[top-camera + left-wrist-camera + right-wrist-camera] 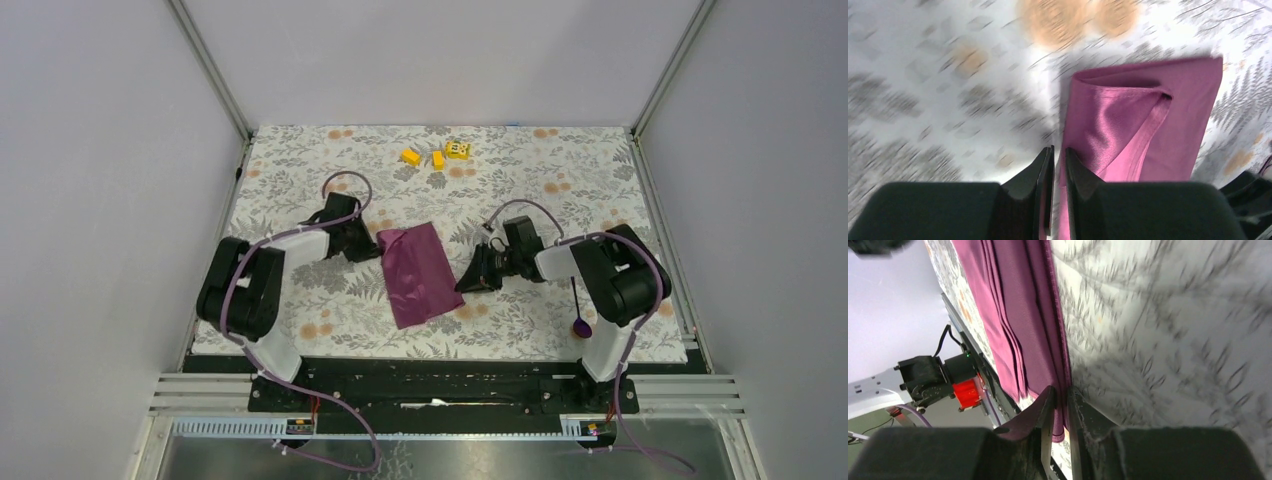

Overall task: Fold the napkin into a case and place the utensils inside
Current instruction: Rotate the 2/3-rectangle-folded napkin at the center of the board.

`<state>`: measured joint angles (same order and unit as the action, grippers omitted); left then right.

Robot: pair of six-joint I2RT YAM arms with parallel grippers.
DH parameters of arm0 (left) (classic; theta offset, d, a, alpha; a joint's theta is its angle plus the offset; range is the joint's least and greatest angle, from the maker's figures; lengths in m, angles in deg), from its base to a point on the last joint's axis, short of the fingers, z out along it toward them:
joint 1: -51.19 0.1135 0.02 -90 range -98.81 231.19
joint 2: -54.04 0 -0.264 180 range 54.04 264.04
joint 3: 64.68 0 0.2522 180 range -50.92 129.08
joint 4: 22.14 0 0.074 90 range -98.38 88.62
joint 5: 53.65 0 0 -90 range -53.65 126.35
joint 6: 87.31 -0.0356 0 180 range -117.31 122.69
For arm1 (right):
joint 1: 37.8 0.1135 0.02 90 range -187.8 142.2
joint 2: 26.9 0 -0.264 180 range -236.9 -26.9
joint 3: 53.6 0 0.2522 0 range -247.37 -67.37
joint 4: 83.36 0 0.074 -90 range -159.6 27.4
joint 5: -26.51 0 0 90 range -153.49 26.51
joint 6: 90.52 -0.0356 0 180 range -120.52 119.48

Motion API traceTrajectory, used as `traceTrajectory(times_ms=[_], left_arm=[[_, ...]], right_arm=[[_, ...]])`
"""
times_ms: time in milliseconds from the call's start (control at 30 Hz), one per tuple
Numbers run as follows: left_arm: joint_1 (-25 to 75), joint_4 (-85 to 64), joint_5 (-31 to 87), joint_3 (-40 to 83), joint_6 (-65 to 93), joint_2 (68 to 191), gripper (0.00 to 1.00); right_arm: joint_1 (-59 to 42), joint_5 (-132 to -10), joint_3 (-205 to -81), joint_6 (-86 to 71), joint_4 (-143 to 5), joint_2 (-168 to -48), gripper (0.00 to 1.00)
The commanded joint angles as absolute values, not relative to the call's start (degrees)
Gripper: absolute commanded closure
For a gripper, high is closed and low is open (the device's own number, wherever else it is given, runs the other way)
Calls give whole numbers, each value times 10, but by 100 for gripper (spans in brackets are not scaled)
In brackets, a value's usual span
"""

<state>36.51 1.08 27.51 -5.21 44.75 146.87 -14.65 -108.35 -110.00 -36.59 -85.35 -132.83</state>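
The plum-purple napkin (418, 272) lies folded into a compact rectangle of several layers in the middle of the table. My left gripper (372, 243) is at its far left corner. In the left wrist view the left gripper (1059, 150) is part open at the left edge of the napkin (1158, 115), whose top layer gapes like a pocket. My right gripper (470, 278) is at the napkin's right edge, and in the right wrist view this gripper (1062, 388) is part open at the hem of the napkin (1013, 305). A dark purple spoon (582, 318) lies by the right arm's base, partly hidden by the arm.
Three small yellow blocks (436, 155) sit at the far middle of the floral tablecloth (560, 170). Grey walls enclose the table on three sides. A black rail (440, 385) with the arm bases runs along the near edge.
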Motion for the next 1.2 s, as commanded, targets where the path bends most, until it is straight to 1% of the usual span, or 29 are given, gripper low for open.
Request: traceTrajectory(times_ms=[0,100,133,167,200,267,300,400,500,533,567,600,700,833,1000,1167], left_arm=[[325,20,296,35,434,1553,81],[302,36,298,81,428,1585,81],[299,44,305,88,427,1586,81],[298,48,313,86,426,1576,79],[298,51,324,78,420,1561,73],[298,66,351,62,411,1518,61],[298,78,360,55,404,1495,54],[278,125,392,35,385,1419,41],[205,178,417,25,388,1355,33],[174,197,420,29,397,1344,29],[135,222,430,38,410,1340,19],[95,247,445,52,423,1342,17],[-4,301,476,110,446,1372,16],[-75,372,482,198,437,1468,16],[-116,433,495,303,427,1585,24],[-124,455,494,340,435,1647,29]], right_arm=[[-98,-1069,-1022,-429,-936,-1276,77],[-49,-1050,-991,-454,-947,-1232,75],[-47,-1047,-982,-462,-948,-1213,73],[-52,-1040,-973,-464,-942,-1195,70],[-60,-1030,-972,-455,-917,-1172,68],[-82,-995,-985,-414,-839,-1125,56],[-92,-975,-998,-391,-804,-1108,52],[-127,-930,-1029,-329,-707,-1078,40],[-167,-906,-1055,-289,-633,-1074,33],[-179,-905,-1058,-284,-625,-1075,32],[-194,-907,-1061,-280,-619,-1076,30],[-207,-909,-1062,-278,-616,-1075,29],[-245,-910,-1059,-273,-610,-1069,26],[-275,-918,-1044,-270,-609,-1061,24],[-281,-936,-1025,-270,-617,-1045,23],[-281,-961,-1019,-270,-621,-1034,23]])
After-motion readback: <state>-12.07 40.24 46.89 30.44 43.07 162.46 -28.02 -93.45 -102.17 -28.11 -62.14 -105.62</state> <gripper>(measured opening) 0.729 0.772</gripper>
